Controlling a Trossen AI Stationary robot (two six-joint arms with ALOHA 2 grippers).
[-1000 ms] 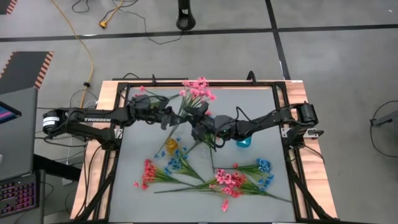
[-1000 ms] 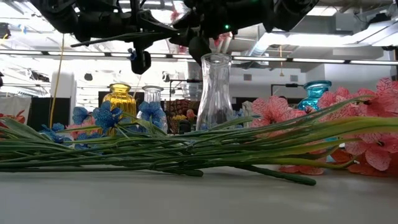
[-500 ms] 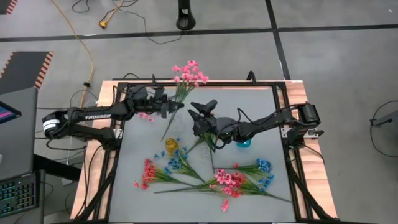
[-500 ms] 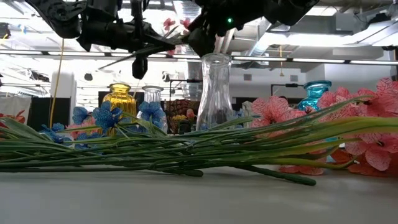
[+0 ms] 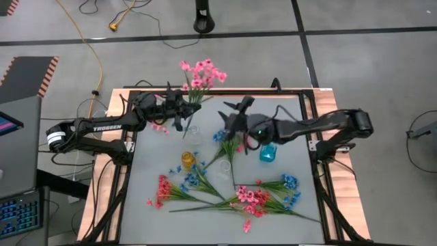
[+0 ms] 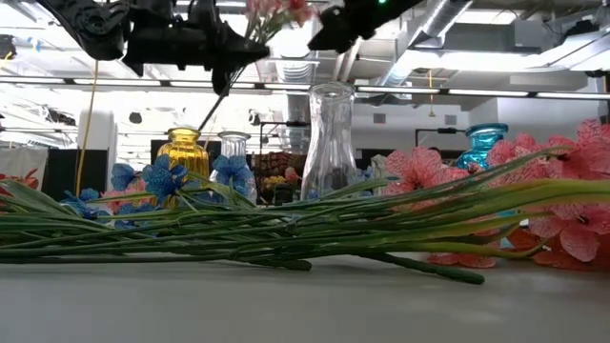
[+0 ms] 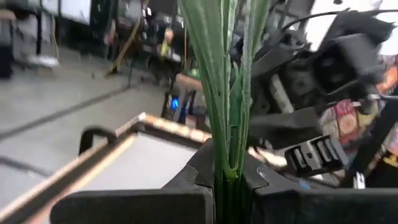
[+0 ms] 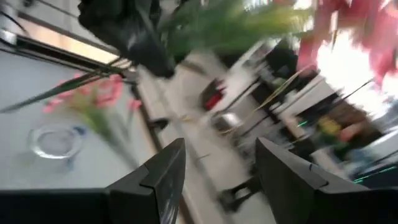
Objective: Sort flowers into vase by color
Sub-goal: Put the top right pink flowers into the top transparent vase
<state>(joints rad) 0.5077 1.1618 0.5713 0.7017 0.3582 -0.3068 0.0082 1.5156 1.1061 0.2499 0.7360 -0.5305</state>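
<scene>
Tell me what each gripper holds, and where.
Left gripper grips the pink flower spray by its green stems. Right gripper is open, holding nothing.

High view: straight down from above, far off, taking in the whole table point(image 5: 147, 205) and floor around it.
Low view: at table-top height, level, very near the flowers point(image 6: 286, 229) lying across it, room behind.
Left wrist view: very close along a pinched stem point(image 7: 227, 124).
Right wrist view: blurred, tilted.
Shared: high and low both show the vases point(image 5: 267, 153).

Four vases: yellow point(image 5: 188, 160), teal point(image 5: 267, 153), and two clear point(image 5: 192, 129) point(image 5: 224, 169).
</scene>
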